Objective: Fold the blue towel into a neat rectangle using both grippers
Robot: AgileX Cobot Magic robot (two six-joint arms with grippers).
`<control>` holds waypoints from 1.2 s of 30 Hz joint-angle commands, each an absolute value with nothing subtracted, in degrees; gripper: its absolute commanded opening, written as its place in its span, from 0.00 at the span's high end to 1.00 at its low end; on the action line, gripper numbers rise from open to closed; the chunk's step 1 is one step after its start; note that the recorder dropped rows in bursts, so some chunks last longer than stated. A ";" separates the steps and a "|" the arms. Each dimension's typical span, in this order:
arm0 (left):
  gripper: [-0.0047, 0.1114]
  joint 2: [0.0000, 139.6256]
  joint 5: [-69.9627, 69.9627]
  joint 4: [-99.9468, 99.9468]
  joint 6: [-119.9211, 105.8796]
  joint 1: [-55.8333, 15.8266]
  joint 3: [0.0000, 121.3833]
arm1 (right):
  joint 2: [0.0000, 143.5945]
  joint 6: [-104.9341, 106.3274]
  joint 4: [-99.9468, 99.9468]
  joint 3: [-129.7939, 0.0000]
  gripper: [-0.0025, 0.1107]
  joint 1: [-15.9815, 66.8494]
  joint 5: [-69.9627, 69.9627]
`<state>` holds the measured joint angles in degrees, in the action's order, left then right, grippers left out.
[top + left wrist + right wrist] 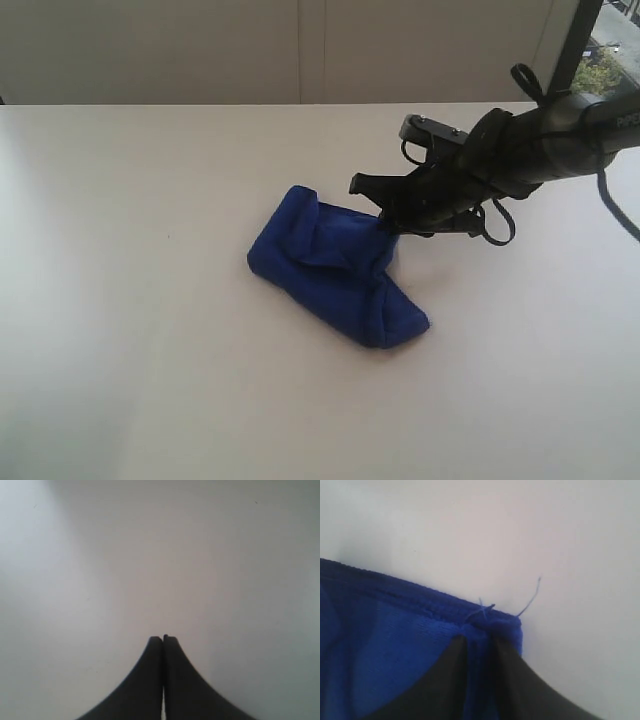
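Observation:
The blue towel (335, 275) lies crumpled in a bunched heap near the middle of the white table (150, 330). My right gripper (388, 226) reaches in from the right and is part open around the towel's far right corner. In the right wrist view the dark fingers (445, 675) stand either side of the blue towel's hemmed corner, where loose threads (530, 600) stick out. My left gripper (163, 639) shows only in the left wrist view, its jaws pressed together over bare table with nothing between them. The towel's white label is not visible.
A pale wall (300, 50) runs along the table's far edge. The right arm's black body and cables (530, 150) hang over the table's right side. A window strip (610, 50) shows at the upper right corner.

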<state>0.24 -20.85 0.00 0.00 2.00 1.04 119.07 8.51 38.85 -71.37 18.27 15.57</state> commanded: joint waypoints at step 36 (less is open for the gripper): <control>0.96 0.00 -20.70 1.13 -0.77 2.01 0.57 | 109.30 20.91 40.08 -71.49 0.98 18.43 20.94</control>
